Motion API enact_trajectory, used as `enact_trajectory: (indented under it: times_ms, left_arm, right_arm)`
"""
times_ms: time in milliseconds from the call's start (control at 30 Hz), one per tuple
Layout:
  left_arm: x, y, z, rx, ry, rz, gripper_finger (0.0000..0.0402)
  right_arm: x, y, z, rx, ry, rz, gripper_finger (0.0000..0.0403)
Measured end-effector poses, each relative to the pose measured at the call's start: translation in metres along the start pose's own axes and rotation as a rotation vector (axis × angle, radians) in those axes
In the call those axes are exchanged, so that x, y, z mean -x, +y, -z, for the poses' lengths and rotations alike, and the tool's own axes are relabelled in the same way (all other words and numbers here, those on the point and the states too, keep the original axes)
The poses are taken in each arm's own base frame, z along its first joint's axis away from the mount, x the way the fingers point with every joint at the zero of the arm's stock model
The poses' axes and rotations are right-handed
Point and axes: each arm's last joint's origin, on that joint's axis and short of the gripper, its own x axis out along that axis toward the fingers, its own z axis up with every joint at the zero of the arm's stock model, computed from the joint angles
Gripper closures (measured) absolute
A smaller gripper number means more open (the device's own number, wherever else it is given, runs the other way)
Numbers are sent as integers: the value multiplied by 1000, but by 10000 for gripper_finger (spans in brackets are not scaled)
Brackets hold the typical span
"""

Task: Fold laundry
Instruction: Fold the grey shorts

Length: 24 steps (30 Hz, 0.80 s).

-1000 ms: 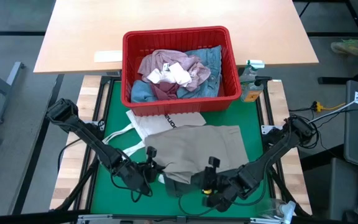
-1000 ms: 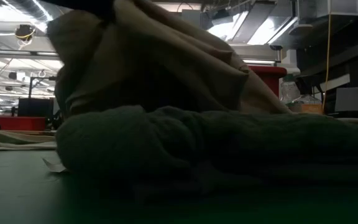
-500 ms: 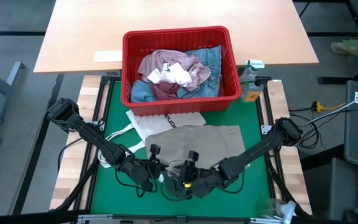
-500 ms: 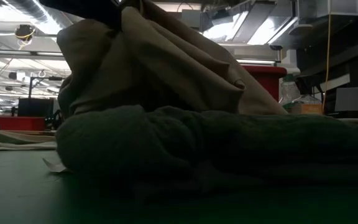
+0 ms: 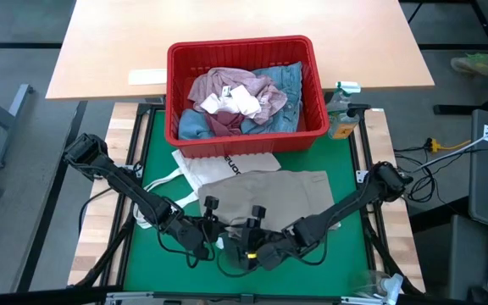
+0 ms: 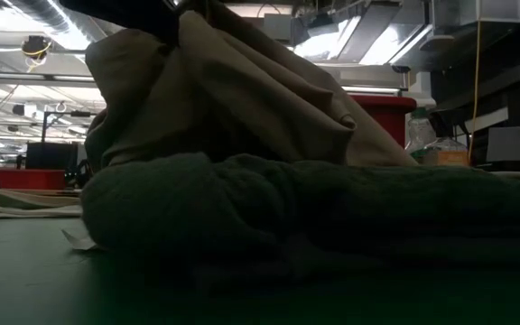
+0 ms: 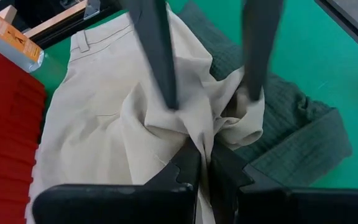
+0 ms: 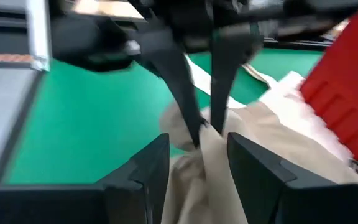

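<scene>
- Left gripper (image 7: 205,163), at about 7 o'clock on the counter (image 5: 151,254), is pinched closed on a bunched fold of the beige trousers (image 7: 104,112).
- Right gripper (image 8: 197,155), just beside it at 6 o'clock, has its fingers parted around the same fold.
- Beige trousers lie over the dark green top (image 7: 291,124) at the near edge.
- At 12 o'clock, the red basket (image 5: 244,51) holds the pink top (image 5: 227,85), jeans (image 5: 288,80) and white socks (image 5: 231,102).

high: overhead | low: table-level, close | wrists: close, shared beige trousers (image 7: 104,106)
</scene>
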Motion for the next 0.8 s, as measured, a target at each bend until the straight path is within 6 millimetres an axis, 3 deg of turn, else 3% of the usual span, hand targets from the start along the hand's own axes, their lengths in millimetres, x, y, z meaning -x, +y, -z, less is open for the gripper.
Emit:
enact_trajectory:
  times_ms: [267, 533, 633, 800]
  left_arm:
    - [0, 0, 0, 0, 1, 4, 386]
    - [0, 0, 0, -1, 2, 4, 386]
    - [0, 0, 0, -1, 2, 1, 386]
    - [0, 0, 1, -3, 6, -2, 385]
  right_arm:
    - [-18, 9, 22, 66, 31, 71, 240]
    - [-22, 7, 23, 64, 42, 63, 242]
    - [-26, 3, 23, 45, 48, 67, 261]
    - [-32, -5, 21, 13, 63, 56, 324]
